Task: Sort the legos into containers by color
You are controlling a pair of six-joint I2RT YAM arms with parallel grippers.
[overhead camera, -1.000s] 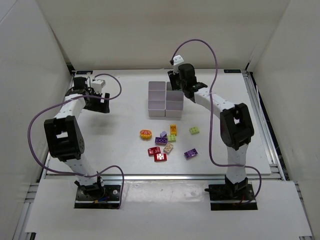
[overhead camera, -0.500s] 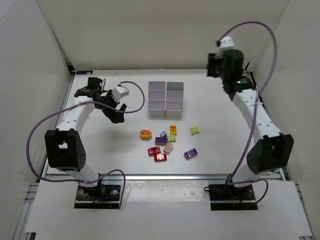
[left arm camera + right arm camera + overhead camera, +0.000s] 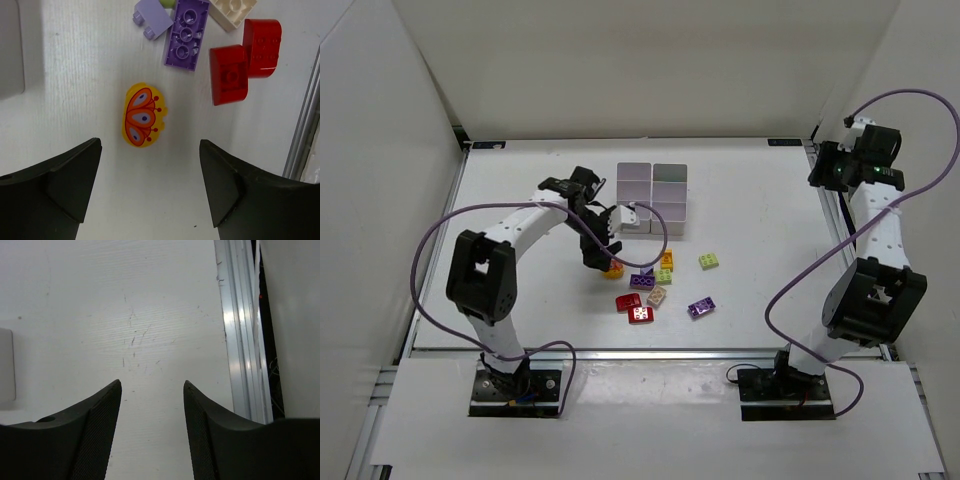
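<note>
Legos scattered on the table (image 3: 520, 300), in a loose cluster just at 6 o'clock of the containers (image 3: 653, 181), seen from above. None visibly inside a box from that height.

Yellow butterfly lego (image 3: 142, 115) at the cluster's 10 o'clock edge. Flat on the table, printed face up, touching no other piece.

In the left wrist view, outward from it:
- At 1 o'clock, a long purple brick (image 3: 186, 26), studs down, with a small lavender brick (image 3: 152, 16) just beside its left flank.
- At 2 o'clock, a pair of red bricks (image 3: 229, 74), side by side and touching.
- Past those, cut by the top edge, a tan brick (image 3: 231, 9).

From the top camera, further out:
- Orange brick (image 3: 666, 259) and lime brick (image 3: 663, 276) on the cluster's 12 o'clock side.
- Second lime brick (image 3: 709, 261) alone at 2 o'clock.
- Second purple brick (image 3: 700, 308) alone at 4 o'clock.

Left gripper (image 3: 149, 147) straight over the butterfly lego. Fingers spread wide, one to each side of it, holding nothing. From above, partly hiding that piece.

Right gripper (image 3: 152, 385) well apart from all of this, out at 2 o'clock of the table beside the aluminium rail (image 3: 240, 340). Fingers parted to a moderate gap, only bare table between them.
</note>
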